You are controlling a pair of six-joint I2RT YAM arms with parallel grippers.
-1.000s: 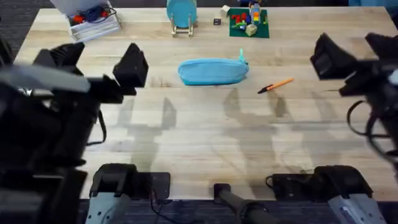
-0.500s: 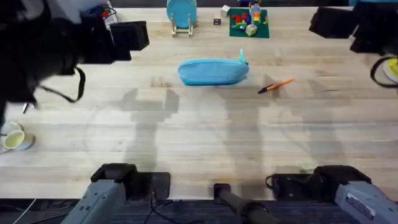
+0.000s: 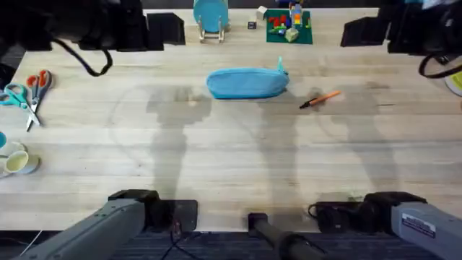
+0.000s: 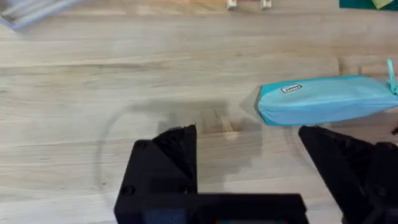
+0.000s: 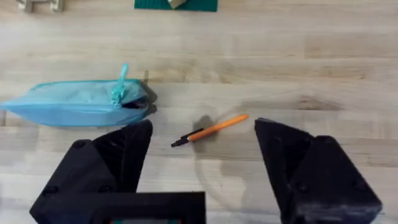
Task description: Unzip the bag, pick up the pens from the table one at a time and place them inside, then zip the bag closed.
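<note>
Both arms rise dark and blurred at the overhead view's far corners; left gripper and right gripper hang with jaws wide, empty. The bag lies mid-table, 1 pen beside it.

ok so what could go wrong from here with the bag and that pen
The bag lies loose on the table with nothing pinning it, so tugging the teal pull tab may just drag it along. The pen is thin, lies flat and sits close to the bag's tab end; open fingers coming down could roll or flick it away.
</note>
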